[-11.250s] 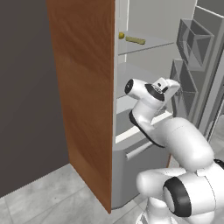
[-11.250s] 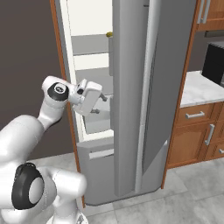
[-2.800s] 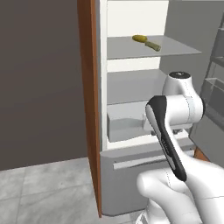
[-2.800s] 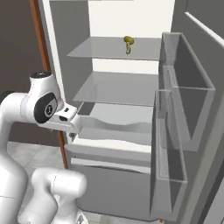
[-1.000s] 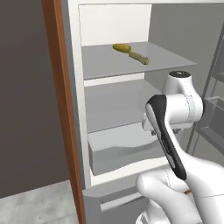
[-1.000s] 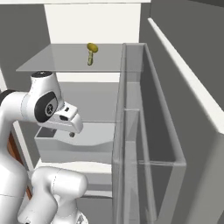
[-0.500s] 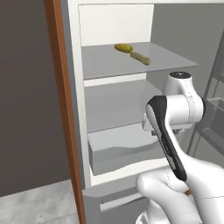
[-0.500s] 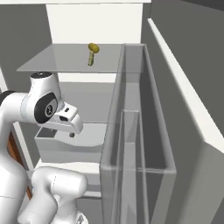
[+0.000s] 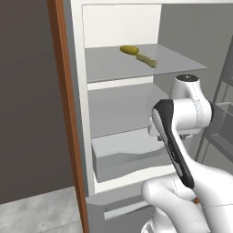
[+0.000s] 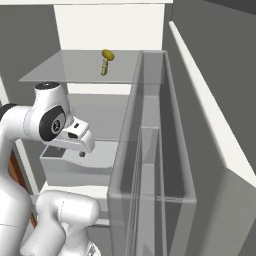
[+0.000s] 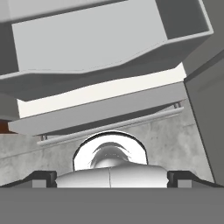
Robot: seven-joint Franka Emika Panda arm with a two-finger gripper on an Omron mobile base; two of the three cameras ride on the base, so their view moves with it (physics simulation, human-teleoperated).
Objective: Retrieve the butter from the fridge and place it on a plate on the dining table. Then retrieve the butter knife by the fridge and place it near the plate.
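The butter (image 9: 139,55) is seen as one slim yellowish-tan stick that lies on the upper grey shelf (image 9: 136,66) of the open fridge (image 9: 120,27), about midway between front and back and a little right of the middle in the left base view. In the right base view it lies about mid-shelf, left of the open door's clear bins (image 10: 150,165).

The step in hand is judged to be the first one, the fetching of the butter, and it is not yet begun in earnest: the stick is not touched. The arm is folded in front of the fridge at the height of the grey drawer (image 9: 132,157), well below the butter's shelf. The gripper (image 10: 80,142) is pointed downwards. In the hand view the drawer, the fridge's lower front and the floor are looked at, and the two dark finger tips stand wide apart at the bottom corners, so the pincer is spread and holds nothing.

For the next move the hand must probably be raised and turned towards the upper shelf, then brought over the stick with the jaws across its narrow side.

Counted: one butter stick, one drawer, and two shelves above it.
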